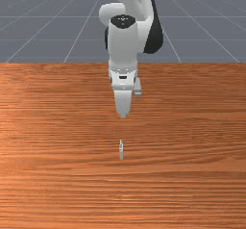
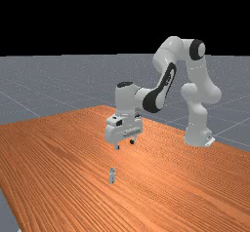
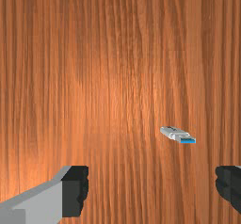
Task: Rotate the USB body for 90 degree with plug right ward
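The gripper (image 2: 124,144) hangs above the table (image 2: 63,153), pointing down, its two fingers spread wide with a broad gap between them. In the wrist view the dark pads (image 3: 75,191) face each other from opposite sides of that gap, and both fingers stand clear of the USB drive (image 3: 178,134).

The drive is lower than the fingertips, well apart from them, and rests on the wood. In the far view it sits below the gripper and a little toward the far view's left, nearer the line of the finger on that side. In the front view it appears beneath the hand, slightly to the front view's left of the fingertips. The wrist view puts it a little off the line joining the two fingers and closer to the finger farther from the arm's base.

The drive stands upright on its end, its grey and white body below and its metal plug (image 3: 187,137) uppermost, with blue showing inside the opening. The plug therefore points up toward the gripper's height, not sideways. The arm (image 2: 168,77) reaches over from the far view's right, its hand above the table.
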